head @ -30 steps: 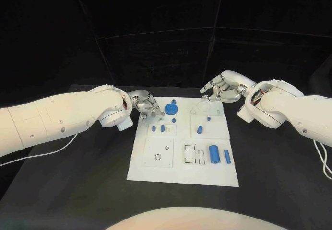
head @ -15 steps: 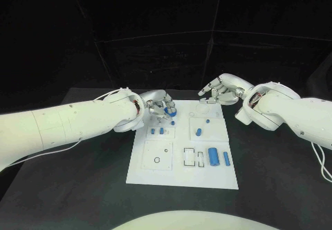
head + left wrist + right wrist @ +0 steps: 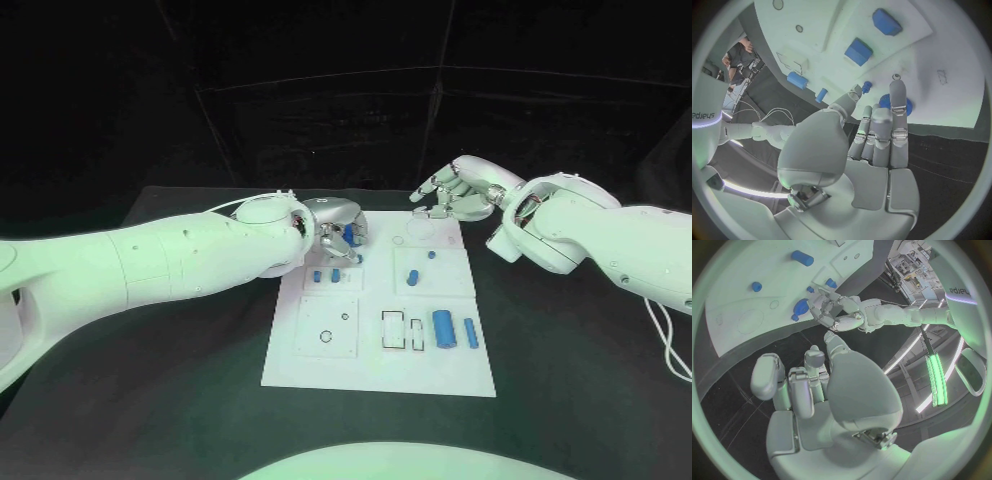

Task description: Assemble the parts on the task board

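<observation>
The white task board (image 3: 378,355) lies in the middle of the black table. A blue round part (image 3: 352,234) stands near its far left corner. My left hand (image 3: 332,222) lies over this part, fingers stretched across it; the blue round part (image 3: 907,106) shows from under the fingers (image 3: 897,107). Whether the hand grips it I cannot tell. A small blue peg (image 3: 866,87) sits just past the thumb. My right hand (image 3: 456,193) hovers off the board's far right corner, fingers apart and empty. The right hand (image 3: 814,390) faces the left hand (image 3: 834,310).
Small blue pegs (image 3: 327,273) stand left of centre on the board. An oblong blue piece (image 3: 414,275) lies to their right. Nearer me lie a thick blue cylinder (image 3: 443,323) and a thin one (image 3: 470,333) beside rectangular slots (image 3: 394,328).
My left arm has swung in over the board's far left corner and its hand has come down onto the blue round part. The right hand has stayed about where it was.
</observation>
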Motion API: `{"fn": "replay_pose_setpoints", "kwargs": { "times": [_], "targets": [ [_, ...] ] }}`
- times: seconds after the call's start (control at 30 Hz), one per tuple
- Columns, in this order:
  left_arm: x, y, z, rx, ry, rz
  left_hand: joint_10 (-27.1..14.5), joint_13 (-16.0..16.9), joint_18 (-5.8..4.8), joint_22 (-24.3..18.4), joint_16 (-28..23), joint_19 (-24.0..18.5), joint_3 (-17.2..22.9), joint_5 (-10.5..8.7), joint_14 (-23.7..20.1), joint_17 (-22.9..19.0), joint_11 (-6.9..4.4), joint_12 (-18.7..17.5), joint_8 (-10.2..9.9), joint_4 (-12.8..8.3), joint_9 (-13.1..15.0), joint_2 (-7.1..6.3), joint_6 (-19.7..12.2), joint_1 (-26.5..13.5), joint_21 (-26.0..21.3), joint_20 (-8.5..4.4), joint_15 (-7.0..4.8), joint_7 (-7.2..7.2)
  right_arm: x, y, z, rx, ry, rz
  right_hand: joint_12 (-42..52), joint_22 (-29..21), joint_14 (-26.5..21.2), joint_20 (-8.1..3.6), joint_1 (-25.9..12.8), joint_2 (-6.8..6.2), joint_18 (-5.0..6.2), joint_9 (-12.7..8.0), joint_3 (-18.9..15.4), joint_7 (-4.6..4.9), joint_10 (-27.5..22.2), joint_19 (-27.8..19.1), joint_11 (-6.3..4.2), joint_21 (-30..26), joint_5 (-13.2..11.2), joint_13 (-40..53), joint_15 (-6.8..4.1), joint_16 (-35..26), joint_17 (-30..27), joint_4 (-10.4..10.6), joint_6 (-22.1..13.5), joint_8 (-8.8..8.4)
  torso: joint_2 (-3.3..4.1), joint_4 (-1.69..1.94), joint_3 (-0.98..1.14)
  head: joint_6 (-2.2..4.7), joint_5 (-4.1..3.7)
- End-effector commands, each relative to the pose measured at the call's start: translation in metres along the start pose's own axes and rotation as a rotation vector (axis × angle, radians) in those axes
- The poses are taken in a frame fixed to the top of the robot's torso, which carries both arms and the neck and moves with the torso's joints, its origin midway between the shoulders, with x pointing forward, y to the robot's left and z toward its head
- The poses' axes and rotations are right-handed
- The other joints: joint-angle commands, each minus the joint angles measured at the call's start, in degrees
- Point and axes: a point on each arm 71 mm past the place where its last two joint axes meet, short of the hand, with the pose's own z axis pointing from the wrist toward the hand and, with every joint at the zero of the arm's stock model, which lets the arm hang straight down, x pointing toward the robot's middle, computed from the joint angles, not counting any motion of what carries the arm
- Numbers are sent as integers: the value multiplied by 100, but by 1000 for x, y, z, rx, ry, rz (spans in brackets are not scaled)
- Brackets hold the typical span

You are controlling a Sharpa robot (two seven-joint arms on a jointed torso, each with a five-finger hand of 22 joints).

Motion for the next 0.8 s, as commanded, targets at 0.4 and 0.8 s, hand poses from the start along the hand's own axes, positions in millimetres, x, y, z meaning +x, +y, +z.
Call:
{"fn": "replay_pose_setpoints", "kwargs": {
  "times": [0.4,0.8],
  "targets": [
    [7,-4,8,9,60,59,423,-319,-136,1234,919,588,69,-13,405,706,-69,-168,-184,12,-215,120,411,105,1224,-69,-67,-84,0,3,2,-17,-5,2,-36,-9,597,13,-1,49,108,-10,12,22,-41,-41,-13,-32,15,-4,13,16,1509,36,-32,13,-4,7,4,-21,-15],
    [13,-6,10,7,96,56,730,-549,-195,1627,1124,683,218,-14,452,803,-100,-350,-298,-25,-330,148,642,108,1590,-91,-86,-116,1,3,2,-18,-2,3,-34,-4,597,13,2,51,107,-10,14,22,-40,-38,-13,-30,18,-2,13,16,1509,36,-31,14,-1,9,2,-40,-20]
  ]
}}
